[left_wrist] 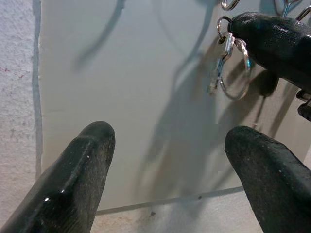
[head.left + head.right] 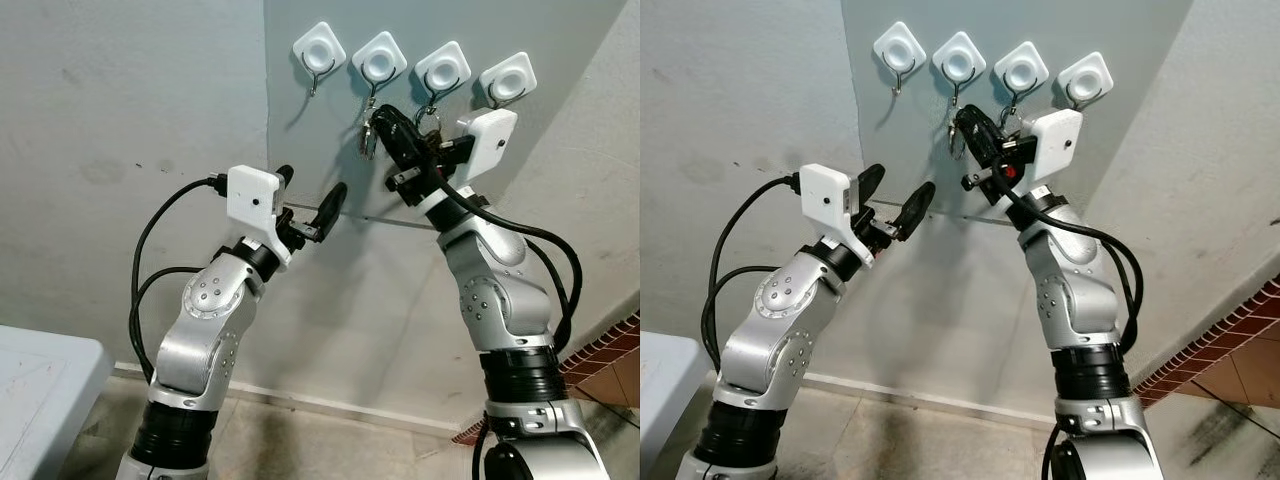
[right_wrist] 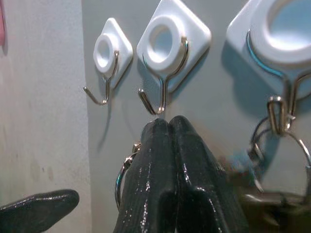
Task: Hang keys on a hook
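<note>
From the head views: both arms raised toward a grey panel [image 2: 330, 290] on the wall, four white hooks [image 2: 379, 58] in a row near its top edge. Right gripper [image 2: 385, 128] lifted highest, forearm angled up and inward, fingers pressed together on the keys [image 2: 369, 136], tips just under the second hook from the left. Another key bunch [image 2: 430, 118] already hanging on the third hook, just beside the right wrist. Left gripper [image 2: 311, 196] lower, elbow bent, fingers spread apart and holding nothing, pointed at the bare panel below the hooks. Free panel between the two grippers; first hook bare, with open wall to its left. From the left wrist: two spread fingers [image 1: 82, 165] facing plain panel, its bottom edge just past them; right finger and its key ring [image 1: 232, 65] off to one side, well apart. From the right wrist: closed fingertips [image 3: 167, 133] almost at the second hook's wire tip, possibly touching, hard to judge; ring [image 3: 122, 170] peeking out beside them; loaded third hook close alongside.
</note>
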